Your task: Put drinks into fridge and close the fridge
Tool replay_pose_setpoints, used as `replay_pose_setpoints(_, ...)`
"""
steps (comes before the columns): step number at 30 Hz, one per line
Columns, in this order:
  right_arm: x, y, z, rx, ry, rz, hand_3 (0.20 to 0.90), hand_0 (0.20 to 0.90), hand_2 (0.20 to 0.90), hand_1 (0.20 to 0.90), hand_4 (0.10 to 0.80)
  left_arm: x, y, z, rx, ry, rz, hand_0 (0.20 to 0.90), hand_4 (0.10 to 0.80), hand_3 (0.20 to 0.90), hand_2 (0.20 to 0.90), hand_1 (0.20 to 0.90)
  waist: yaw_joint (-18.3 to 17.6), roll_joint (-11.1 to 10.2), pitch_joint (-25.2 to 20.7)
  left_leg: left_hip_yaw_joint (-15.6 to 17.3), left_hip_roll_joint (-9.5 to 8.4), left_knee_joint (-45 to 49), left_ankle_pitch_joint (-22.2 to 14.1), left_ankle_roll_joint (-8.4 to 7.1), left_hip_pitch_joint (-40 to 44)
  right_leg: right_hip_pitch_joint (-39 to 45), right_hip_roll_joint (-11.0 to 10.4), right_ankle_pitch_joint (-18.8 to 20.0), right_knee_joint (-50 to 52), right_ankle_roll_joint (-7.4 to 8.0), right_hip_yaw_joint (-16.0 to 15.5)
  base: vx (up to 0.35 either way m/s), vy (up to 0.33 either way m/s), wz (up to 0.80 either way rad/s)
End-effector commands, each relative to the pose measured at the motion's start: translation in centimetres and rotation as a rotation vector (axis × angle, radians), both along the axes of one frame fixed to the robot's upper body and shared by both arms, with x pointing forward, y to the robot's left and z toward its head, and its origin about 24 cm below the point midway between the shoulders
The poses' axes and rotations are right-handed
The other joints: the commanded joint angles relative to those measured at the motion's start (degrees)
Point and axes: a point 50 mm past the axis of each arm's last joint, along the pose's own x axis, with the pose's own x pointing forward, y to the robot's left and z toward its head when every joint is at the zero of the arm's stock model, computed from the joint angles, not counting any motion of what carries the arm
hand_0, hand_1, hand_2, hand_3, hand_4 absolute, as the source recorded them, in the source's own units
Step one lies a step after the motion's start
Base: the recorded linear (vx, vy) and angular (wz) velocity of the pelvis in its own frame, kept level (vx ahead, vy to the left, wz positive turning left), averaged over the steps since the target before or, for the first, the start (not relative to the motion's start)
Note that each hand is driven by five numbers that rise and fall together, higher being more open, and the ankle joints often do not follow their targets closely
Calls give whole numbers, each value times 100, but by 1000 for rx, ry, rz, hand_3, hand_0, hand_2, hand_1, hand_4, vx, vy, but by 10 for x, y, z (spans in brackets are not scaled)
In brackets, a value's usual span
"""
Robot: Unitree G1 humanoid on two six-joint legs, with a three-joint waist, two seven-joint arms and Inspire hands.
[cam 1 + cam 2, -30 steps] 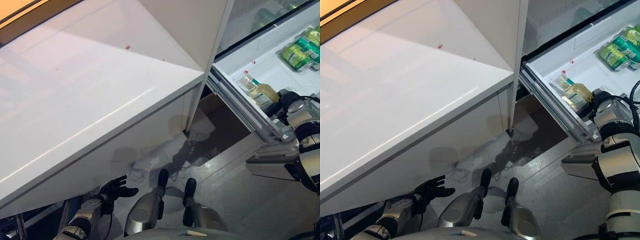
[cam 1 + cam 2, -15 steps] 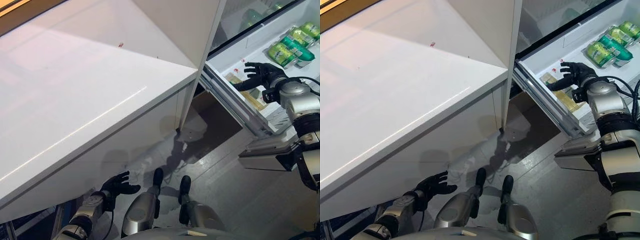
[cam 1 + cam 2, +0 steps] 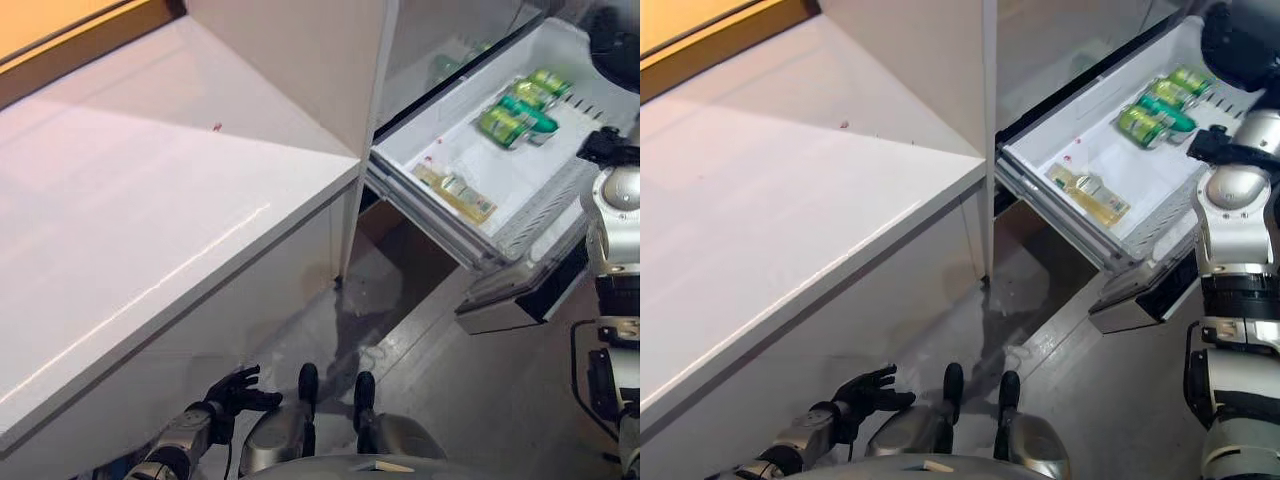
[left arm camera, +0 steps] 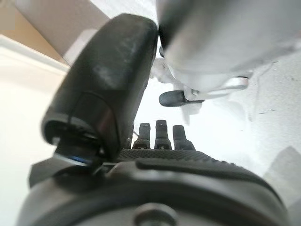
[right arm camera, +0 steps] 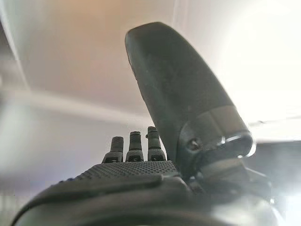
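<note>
Counter (image 3: 150, 200), white, fills the field from nine to twelve o'clock. Fridge drawer (image 3: 1160, 205) stands pulled out at two o'clock. Inside it, green cans (image 3: 1155, 108) lie grouped toward one o'clock; a yellow drink bottle (image 3: 1090, 193) lies flat nearer the drawer front, apart from them. Left hand (image 3: 232, 388) hangs at seven o'clock, fingers spread, empty. Right hand (image 5: 141, 160) is raised at two o'clock, fingers straight, holding nothing.

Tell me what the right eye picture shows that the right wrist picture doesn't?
Only the right eye view shows the open fridge drawer with a pale bottle and green drinks lying in it, the white counter, and the left hand low by the floor. Only the right wrist view shows the right hand close up, empty, its fingers straight. Both show pale surfaces.
</note>
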Motion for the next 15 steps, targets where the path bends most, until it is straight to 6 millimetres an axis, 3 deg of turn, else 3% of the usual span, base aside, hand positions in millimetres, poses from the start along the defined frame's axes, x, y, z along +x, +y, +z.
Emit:
replay_pose_setpoints(1,-16,-12,-4,27,-111,-15,900,900,900,900,800,-38,-5,-16,6,141,-54,900,800,900,900,900,-85,-98,-946,192,-167,724,-954,43,-33,-87,-300,-324,551,400,268,-5,103,-25)
replay_pose_setpoints(5,-19,-33,-45,256,-96,-29,900,900,900,900,800,-46,-9,-19,9,167,-79,900,800,900,900,900,-67,-98,-876,197,-323,1089,-1178,148,-17,23,-429,-185,487,479,452,17,95,-21)
replay_pose_setpoints(10,-17,-43,-74,478,-92,-28,900,900,900,900,800,-52,-9,-21,18,194,-102,900,800,900,900,900,3,-64,-720,198,-421,1378,-1292,257,-118,-31,-542,-113,603,555,540,5,53,-18)
replay_pose_setpoints(12,-12,-43,-79,553,-92,12,900,900,900,900,800,-43,-9,-19,19,173,-101,900,800,900,900,900,16,-51,-537,214,-458,1627,-1332,306,-334,-242,-599,-138,856,567,558,-175,43,-9)
replay_pose_setpoints(15,-1,-35,-71,632,-155,90,900,900,900,900,800,-7,-13,-9,15,69,-89,900,800,900,900,900,9,-66,9,235,-464,2206,-1413,363,-972,-827,-651,-190,1390,542,577,-389,-7,-19)
